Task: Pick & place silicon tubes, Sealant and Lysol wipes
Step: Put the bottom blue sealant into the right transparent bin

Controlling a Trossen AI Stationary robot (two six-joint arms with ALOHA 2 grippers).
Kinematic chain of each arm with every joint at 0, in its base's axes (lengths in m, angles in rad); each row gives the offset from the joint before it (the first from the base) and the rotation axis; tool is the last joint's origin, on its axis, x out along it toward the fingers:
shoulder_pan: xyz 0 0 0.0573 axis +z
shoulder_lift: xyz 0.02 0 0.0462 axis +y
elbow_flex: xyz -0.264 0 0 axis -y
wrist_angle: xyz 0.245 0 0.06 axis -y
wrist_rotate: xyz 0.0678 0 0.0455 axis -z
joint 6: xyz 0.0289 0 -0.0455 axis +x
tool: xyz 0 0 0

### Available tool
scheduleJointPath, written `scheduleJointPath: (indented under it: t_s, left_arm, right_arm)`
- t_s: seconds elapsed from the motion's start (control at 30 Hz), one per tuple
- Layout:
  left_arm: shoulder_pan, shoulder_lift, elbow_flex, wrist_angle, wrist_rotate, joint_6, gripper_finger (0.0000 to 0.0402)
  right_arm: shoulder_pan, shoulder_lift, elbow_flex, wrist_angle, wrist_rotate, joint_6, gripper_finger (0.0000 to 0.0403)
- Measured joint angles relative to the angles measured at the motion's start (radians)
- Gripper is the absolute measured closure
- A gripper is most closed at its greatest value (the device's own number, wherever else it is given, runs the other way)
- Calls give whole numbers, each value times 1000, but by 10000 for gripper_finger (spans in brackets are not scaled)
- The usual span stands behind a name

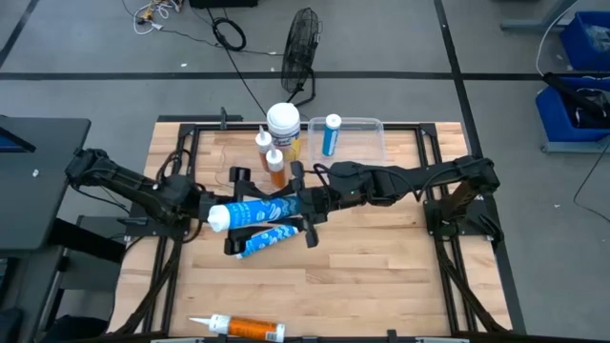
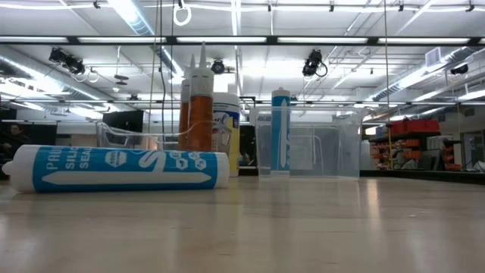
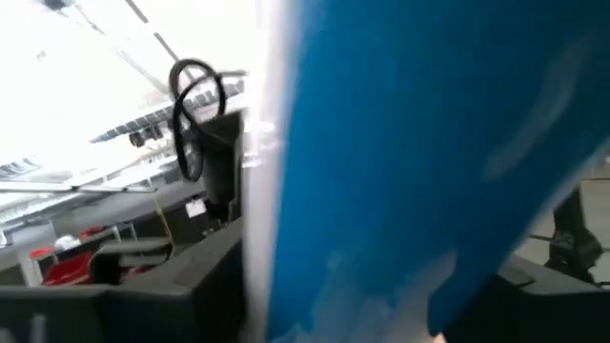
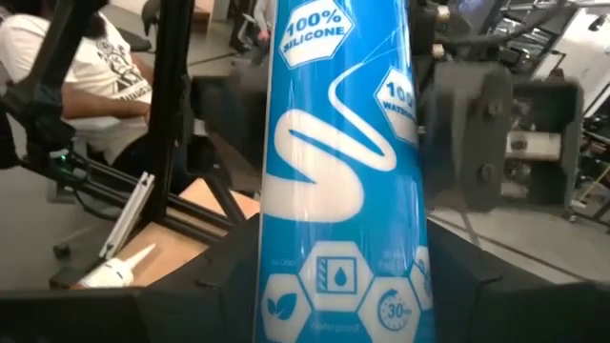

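Note:
A blue silicone tube (image 1: pixel 257 211) with a white cap (image 1: pixel 219 217) hangs level above the table, between my two grippers. My right gripper (image 1: pixel 291 204) comes from the table's right and is shut on it. My left gripper (image 1: pixel 244 213) comes from the left and stands at the tube's cap half. In the left wrist view the blue tube (image 3: pixel 429 162) fills the picture. A second blue tube (image 1: pixel 267 240) (image 2: pixel 121 168) lies on its side on the table below them. The Lysol wipes canister (image 1: pixel 283 122) (image 2: pixel 227 130) stands upright at the far middle. My right gripper holds the blue tube by its base end (image 4: pixel 343 295), reaching level from the table's right with the fingers along the tube. The fingers show on both sides of the tube in the right wrist view. It is lifted clear and about level, cap toward the table's left.
Two orange tubes (image 1: pixel 274 162) (image 2: pixel 198 106) stand upright beside the canister. A clear bin (image 1: pixel 362 143) (image 2: pixel 318 148) at the far right holds an upright blue tube (image 1: pixel 331 133) (image 2: pixel 281 129). Another orange tube (image 1: pixel 246 329) lies at the near edge. A person (image 4: pixel 57 57) sits beyond the table.

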Motion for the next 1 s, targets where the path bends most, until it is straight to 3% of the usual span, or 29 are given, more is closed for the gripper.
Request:
scheduleJointPath:
  t_s: [0.17, 0.43, 0.67, 1.0]
  left_arm:
    - [1, -2, 0, 2, -26, 6, 185]
    - [1, -2, 0, -34, -76, -38, 185]
    - [1, 2, -2, -131, -103, -102, 185]
    - [1, 0, -1, -353, -159, -232, 186]
  right_arm:
    - [5, 4, 0, 22, 7, 4, 197]
    - [-3, 4, 0, -22, -4, 61, 191]
    - [-4, 5, 2, -181, 47, 149, 93]
    - [0, -10, 2, -518, 61, 314, 95]
